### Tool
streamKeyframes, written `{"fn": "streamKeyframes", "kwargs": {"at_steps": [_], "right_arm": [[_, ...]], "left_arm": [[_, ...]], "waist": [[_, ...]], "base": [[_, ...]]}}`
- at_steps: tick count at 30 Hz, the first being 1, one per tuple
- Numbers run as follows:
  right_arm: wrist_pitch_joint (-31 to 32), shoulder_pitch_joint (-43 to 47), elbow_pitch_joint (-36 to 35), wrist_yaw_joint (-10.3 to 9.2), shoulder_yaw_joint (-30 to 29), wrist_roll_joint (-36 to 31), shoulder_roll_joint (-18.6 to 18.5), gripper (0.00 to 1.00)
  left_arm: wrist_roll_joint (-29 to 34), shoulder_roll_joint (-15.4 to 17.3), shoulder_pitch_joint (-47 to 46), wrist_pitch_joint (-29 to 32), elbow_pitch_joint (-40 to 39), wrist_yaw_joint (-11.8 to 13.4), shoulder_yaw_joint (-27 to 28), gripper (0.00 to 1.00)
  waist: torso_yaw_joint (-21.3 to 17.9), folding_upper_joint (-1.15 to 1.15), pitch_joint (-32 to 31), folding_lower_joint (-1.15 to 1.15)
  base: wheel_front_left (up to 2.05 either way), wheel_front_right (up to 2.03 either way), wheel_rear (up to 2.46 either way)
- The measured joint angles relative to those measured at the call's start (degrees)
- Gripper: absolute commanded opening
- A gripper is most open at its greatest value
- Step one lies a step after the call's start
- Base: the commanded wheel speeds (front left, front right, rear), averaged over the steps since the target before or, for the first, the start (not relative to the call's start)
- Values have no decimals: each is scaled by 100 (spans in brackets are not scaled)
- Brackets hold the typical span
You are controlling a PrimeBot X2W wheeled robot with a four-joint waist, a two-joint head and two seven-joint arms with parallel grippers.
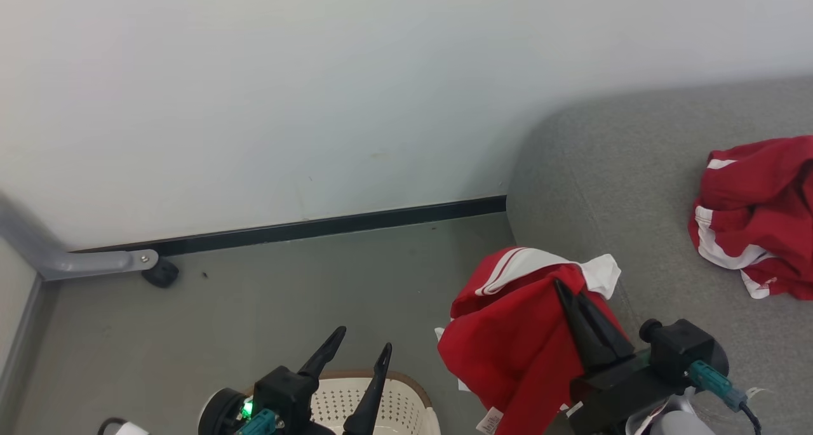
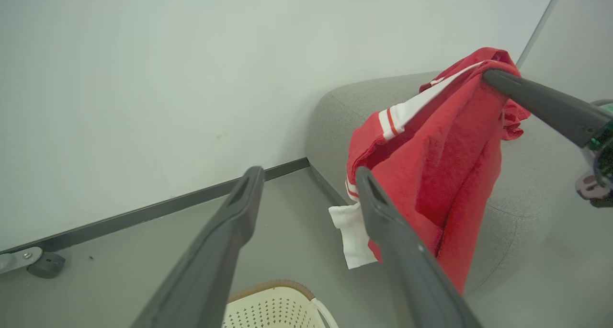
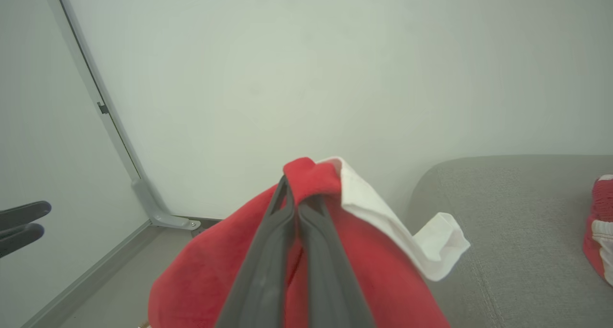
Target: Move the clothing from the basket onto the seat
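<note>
Clothing [image 1: 508, 346] seemingly hangs lengthwise from right gripper [image 1: 562, 289].

Basket [image 1: 409, 406] on floor [image 1: 286, 295] left of seat [image 1: 622, 187], clothing [image 1: 756, 213] on seat at right

Red garment [image 1: 508, 346] aloft by seat [image 1: 610, 168]; second garment [image 1: 756, 194] on seat; basket [image 1: 409, 409] nearby.

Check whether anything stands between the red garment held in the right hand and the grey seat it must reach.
Nothing visible does. The striped red garment hangs from the shut right hand at the rounded corner of the seat. Only open grey cushion lies between it and the second red garment resting there.
</note>
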Motion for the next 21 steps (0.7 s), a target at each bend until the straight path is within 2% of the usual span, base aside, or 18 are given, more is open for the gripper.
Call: {"fn": "streamKeyframes", "kwargs": {"at_steps": [7,21], "right_arm": [[-49,1,-107,-149,-234,26,-113,0],[-103,-42,-353,-330,-642,142,-162,0]], "left_arm": [[144,-1,100,-57,-185,48,2,100],[389,65,187,-26,-542,52,-5,100]], "waist": [[-351,0,112,0],[-1198,0,524,-1]], "base": [[0,0,0],[0,0,0]]}}
